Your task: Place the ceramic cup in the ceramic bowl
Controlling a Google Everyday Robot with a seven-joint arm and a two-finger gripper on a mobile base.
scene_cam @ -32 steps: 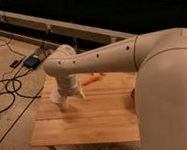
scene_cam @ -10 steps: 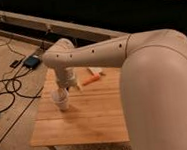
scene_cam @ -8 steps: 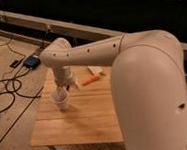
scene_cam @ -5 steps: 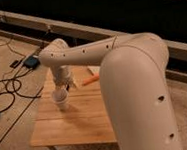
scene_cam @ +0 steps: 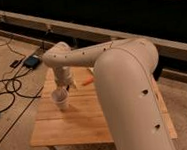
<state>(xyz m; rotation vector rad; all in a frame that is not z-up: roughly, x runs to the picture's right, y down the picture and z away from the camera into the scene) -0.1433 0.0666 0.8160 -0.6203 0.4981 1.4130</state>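
The ceramic cup (scene_cam: 61, 100), small and white, stands upright on the left part of the wooden table (scene_cam: 97, 120). My gripper (scene_cam: 64, 88) is at the end of the big white arm, right above the cup's rim and touching or reaching into it. The arm covers much of the table's right and back. The ceramic bowl is not in view; it may be hidden behind the arm.
A small orange object (scene_cam: 87, 81) lies on the table behind the arm. Black cables (scene_cam: 8, 93) and a blue box (scene_cam: 33, 61) lie on the floor to the left. A long rail (scene_cam: 26, 21) and a dark wall run behind the table.
The arm's upper part has swung to the left and uncovers the table's right edge. The gripper has stayed at the cup, and the cup has not visibly moved.
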